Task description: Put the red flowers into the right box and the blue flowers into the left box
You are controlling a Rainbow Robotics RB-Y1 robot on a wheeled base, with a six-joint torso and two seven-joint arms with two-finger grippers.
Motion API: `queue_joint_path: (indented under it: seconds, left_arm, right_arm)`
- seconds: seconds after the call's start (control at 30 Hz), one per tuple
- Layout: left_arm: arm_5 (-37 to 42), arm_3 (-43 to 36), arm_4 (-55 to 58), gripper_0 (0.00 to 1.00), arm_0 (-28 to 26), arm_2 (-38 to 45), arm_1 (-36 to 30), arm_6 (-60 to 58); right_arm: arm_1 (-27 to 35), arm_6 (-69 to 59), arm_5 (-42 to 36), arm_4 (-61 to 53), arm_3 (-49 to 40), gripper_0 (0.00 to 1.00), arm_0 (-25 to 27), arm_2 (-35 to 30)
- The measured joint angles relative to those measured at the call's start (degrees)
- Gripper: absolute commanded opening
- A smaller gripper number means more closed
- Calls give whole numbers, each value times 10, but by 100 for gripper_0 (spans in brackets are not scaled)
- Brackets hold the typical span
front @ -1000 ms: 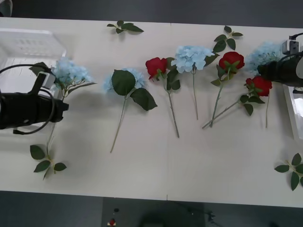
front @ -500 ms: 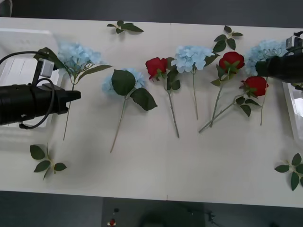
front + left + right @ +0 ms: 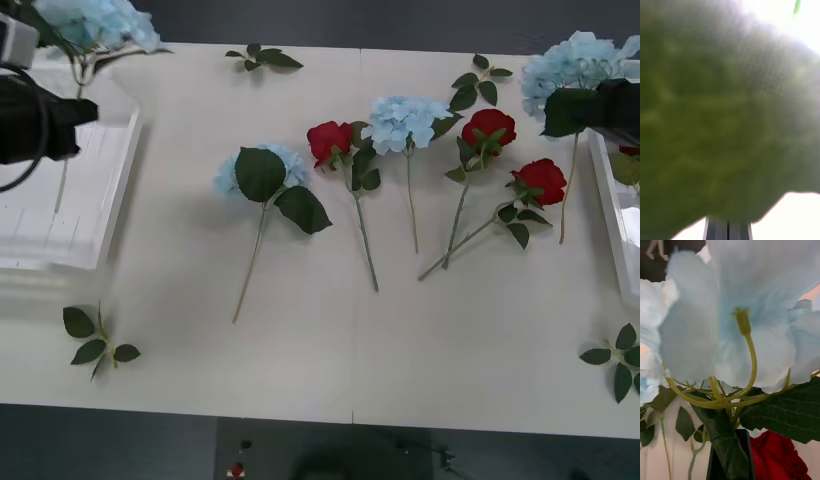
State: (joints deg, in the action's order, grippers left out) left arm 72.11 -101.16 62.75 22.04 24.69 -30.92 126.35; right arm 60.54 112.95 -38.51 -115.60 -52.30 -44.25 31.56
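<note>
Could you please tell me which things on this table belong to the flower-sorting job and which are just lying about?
Job:
- red artificial roses
- pale blue hydrangea clusters, two lifted by the left gripper and right gripper
- white slotted plastic tray, left
- white plastic box rim, right

Lying about:
- loose green leaf sprigs

The table [image 3: 330, 350] is seen in the front view from above, looking forward and down, its whole width taken in, with the left box [image 3: 110, 180] at the left edge of the frame and the right box [image 3: 612, 215] at the right edge. The right wrist view is set very close under a blue flower [image 3: 752, 307], whose petals and branching stalks are looked up into; the same bloom is seen at the upper right of the front view. The left wrist view is pressed against a blurred green leaf [image 3: 715, 112].
</note>
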Motion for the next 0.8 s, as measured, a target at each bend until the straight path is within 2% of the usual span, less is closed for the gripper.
queue_joint_path:
  seconds: [0.17,0.4,0.43,0.5,0.57,0.63,0.8]
  left_arm:
    - [0,-3,-50,0,-1,64,-9,0]
    - [-52,2,-127,1,-32,89,-13,0]
    - [-52,7,-129,13,-35,90,-16,1]
    - [-52,23,-130,54,-37,92,-23,1]
    - [-57,41,-130,74,-37,92,-29,2]
    - [-71,55,-130,81,-37,92,-32,10]
    - [-72,63,-123,89,-37,92,-35,15]
  right_arm:
    - [10,66,0,-39,-84,0,84,-87]
    - [10,172,-41,-89,-205,0,215,-233]
    - [10,178,-45,-99,-218,0,229,-246]
    - [10,196,-58,-125,-240,0,253,-264]
    - [10,226,-74,-161,-258,0,271,-274]
    - [10,263,-96,-198,-273,0,286,-280]
    - [10,334,-170,-283,-284,0,305,-284]
